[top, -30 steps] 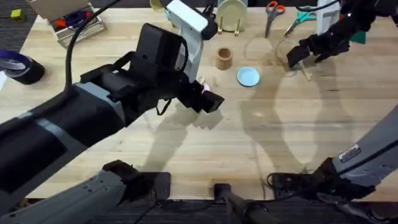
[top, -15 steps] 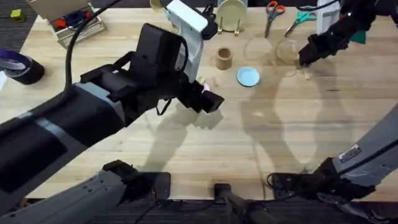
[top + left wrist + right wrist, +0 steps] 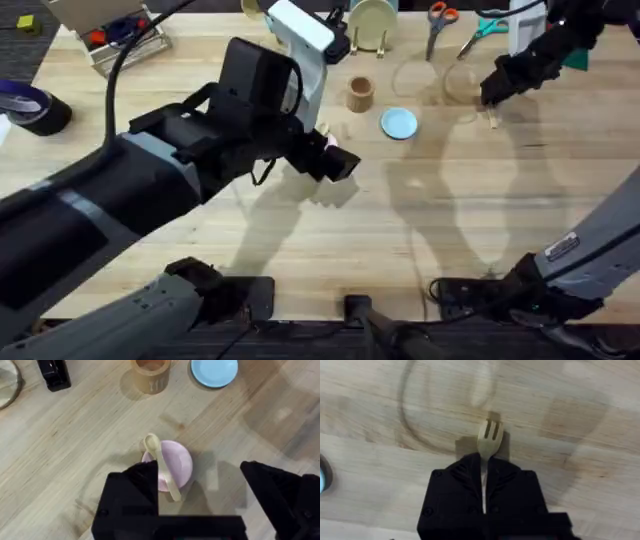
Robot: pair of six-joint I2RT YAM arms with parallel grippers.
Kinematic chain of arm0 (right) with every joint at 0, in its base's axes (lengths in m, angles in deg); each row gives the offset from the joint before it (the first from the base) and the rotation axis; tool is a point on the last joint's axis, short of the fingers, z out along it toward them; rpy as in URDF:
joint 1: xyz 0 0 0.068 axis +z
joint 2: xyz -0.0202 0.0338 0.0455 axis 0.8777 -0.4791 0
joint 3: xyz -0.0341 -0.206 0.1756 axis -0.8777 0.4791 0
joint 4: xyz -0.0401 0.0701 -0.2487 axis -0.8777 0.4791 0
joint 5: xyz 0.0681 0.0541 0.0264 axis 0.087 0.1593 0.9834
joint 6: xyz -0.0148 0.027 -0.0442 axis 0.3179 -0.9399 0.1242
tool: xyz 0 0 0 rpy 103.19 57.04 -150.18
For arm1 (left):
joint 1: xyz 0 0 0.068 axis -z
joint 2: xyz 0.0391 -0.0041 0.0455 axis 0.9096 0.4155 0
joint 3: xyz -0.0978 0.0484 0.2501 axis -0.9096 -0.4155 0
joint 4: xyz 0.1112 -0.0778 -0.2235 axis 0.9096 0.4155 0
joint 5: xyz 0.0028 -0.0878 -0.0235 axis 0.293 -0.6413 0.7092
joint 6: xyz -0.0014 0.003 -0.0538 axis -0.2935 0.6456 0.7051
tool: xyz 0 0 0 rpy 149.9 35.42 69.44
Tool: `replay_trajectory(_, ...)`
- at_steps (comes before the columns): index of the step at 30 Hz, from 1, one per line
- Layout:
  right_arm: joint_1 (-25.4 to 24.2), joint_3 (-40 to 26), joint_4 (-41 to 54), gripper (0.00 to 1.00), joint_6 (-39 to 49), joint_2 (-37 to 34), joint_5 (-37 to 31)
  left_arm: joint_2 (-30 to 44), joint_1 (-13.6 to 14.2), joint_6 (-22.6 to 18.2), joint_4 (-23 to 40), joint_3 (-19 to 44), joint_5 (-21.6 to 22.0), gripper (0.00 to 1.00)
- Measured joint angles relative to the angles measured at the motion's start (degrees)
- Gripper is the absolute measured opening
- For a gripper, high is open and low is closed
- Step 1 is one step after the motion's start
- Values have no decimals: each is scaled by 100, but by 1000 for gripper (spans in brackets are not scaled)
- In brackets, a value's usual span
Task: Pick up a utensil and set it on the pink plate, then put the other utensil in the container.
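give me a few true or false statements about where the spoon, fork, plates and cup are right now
1. The wooden spoon lies across the pink plate. True.
2. The right gripper is shut on the wooden fork. True.
3. The fork already stands in the wooden cup. False: its prongs stick out past the right gripper's fingertips, over the bare table.
4. The left gripper is clamped on the spoon. False: its fingers are spread apart above the pink plate and the spoon lies free.
5. The blue plate sits beside the wooden cup. True.
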Motion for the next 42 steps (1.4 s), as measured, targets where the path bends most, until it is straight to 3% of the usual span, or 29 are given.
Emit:
replay_trajectory(7, -2, -145, 514, 29, 139, 0, -2, 0, 0, 0, 0, 0, 0, 994)
replay_trajectory(17, -2, -1106, 1120, 29, 179, 124, -1, 0, 0, 0, 2, 0, 0, 994)
replay_trajectory(30, -2, -1424, 1463, 27, 360, 1880, 17, 0, 0, 0, 9, 0, 0, 992)
replay_trajectory(42, -153, -1424, 1598, 28, 1213, 2979, 1331, 0, 0, 0, 9, 0, 0, 993)
